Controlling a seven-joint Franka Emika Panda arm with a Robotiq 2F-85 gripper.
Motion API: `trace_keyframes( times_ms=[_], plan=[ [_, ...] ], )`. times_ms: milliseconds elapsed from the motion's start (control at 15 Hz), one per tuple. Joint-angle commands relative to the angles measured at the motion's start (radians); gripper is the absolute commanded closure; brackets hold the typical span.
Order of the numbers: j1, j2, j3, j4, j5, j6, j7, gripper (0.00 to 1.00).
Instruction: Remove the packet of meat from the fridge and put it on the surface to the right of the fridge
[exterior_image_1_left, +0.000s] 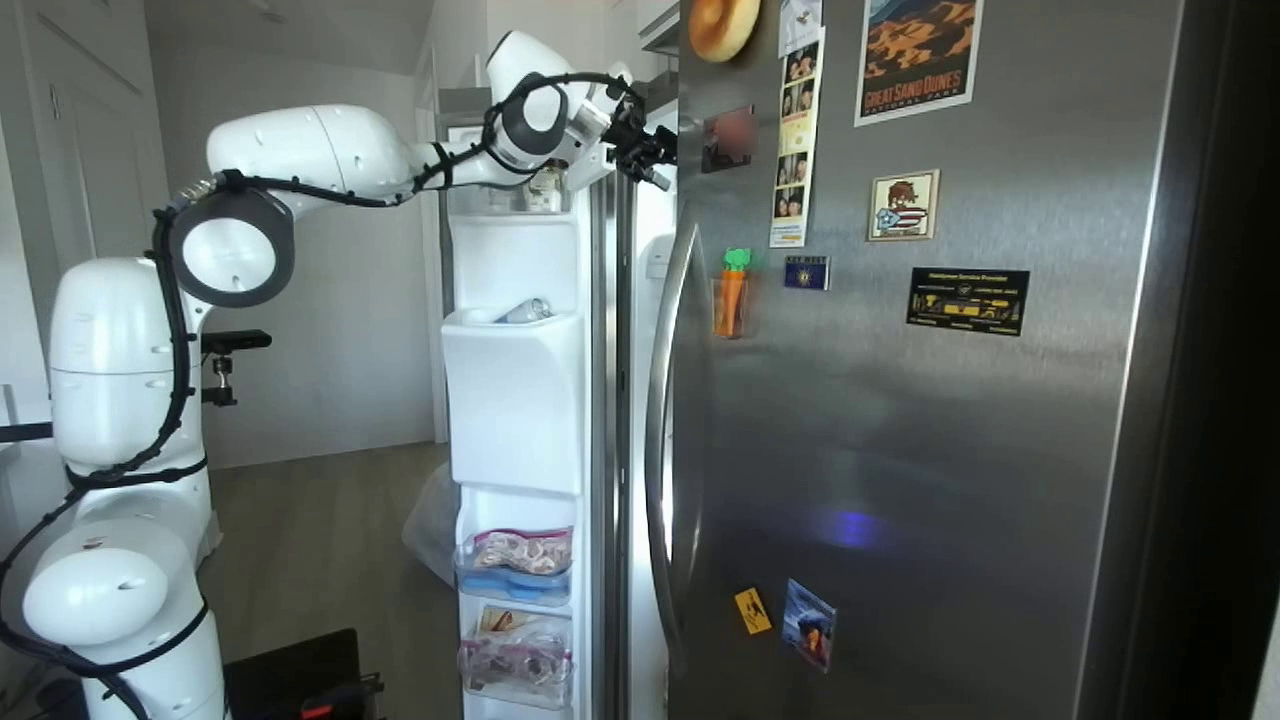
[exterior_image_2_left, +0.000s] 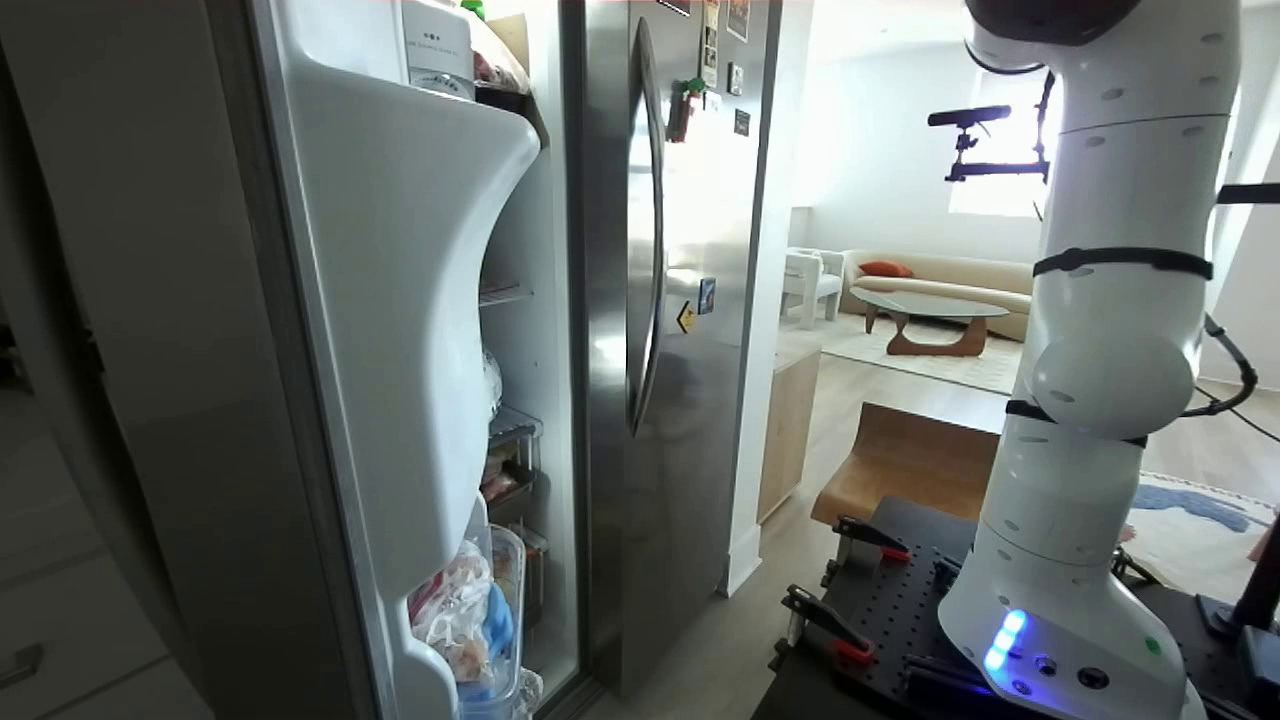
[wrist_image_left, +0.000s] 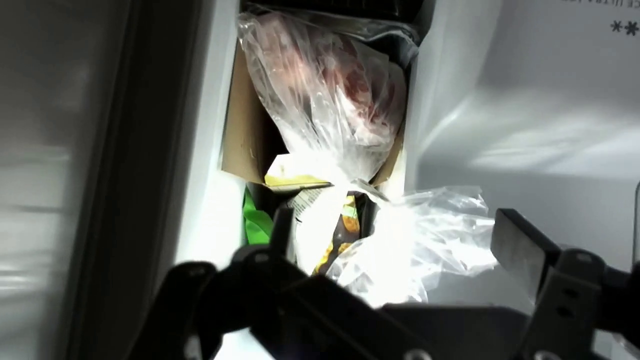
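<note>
The packet of meat (wrist_image_left: 345, 85), a clear knotted bag of pinkish-red chunks, sits in a cardboard box inside the fridge (exterior_image_1_left: 930, 450), whose narrow side stands open. Its upper part also shows on the shelf in an exterior view, as a pale packet (exterior_image_2_left: 500, 60). My gripper (wrist_image_left: 397, 235) is open in the wrist view, and the bag's loose plastic end spreads between its fingers without being pinched. In an exterior view the gripper (exterior_image_1_left: 655, 160) reaches into the opening at upper height, partly behind the closed door. Glare whitens the knot. Which surface beside the fridge is meant, I cannot tell.
The open door (exterior_image_2_left: 390, 250) carries bins of bagged food (exterior_image_1_left: 515, 565). A long handle (exterior_image_1_left: 665, 430) stands out from the closed door. Printed packages (wrist_image_left: 345, 230) and a green wrapper (wrist_image_left: 257, 220) lie around the bag. Beyond the fridge is a wooden cabinet (exterior_image_2_left: 785, 450).
</note>
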Motion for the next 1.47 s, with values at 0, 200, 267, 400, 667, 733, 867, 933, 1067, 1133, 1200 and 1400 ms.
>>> trace_keyframes(
  times_ms=[0,200,267,400,667,733,867,933,1067,1133,1200,1400],
  plan=[
    [-0.008,0.08,0.01,0.153,0.086,-0.03,-0.063,0.0],
    [-0.011,0.136,0.014,0.239,0.161,-0.045,-0.097,0.0],
    [-0.011,0.157,0.016,0.267,0.18,-0.053,-0.107,0.0],
    [0.019,0.215,-0.013,0.338,0.211,-0.074,-0.126,0.0],
    [0.033,0.321,-0.018,0.468,0.221,-0.108,-0.139,0.0],
    [0.033,0.343,-0.016,0.498,0.227,-0.113,-0.144,0.0],
    [0.033,0.381,-0.016,0.56,0.231,-0.116,-0.146,0.0],
    [0.033,0.396,-0.015,0.587,0.232,-0.117,-0.147,0.0],
    [0.016,0.405,0.015,0.6,0.216,-0.109,-0.142,0.0],
    [0.015,0.412,0.018,0.611,0.217,-0.109,-0.143,0.0],
    [0.013,0.418,0.023,0.62,0.223,-0.109,-0.147,0.0],
    [0.009,0.439,0.033,0.642,0.226,-0.112,-0.145,0.0]
  ],
)
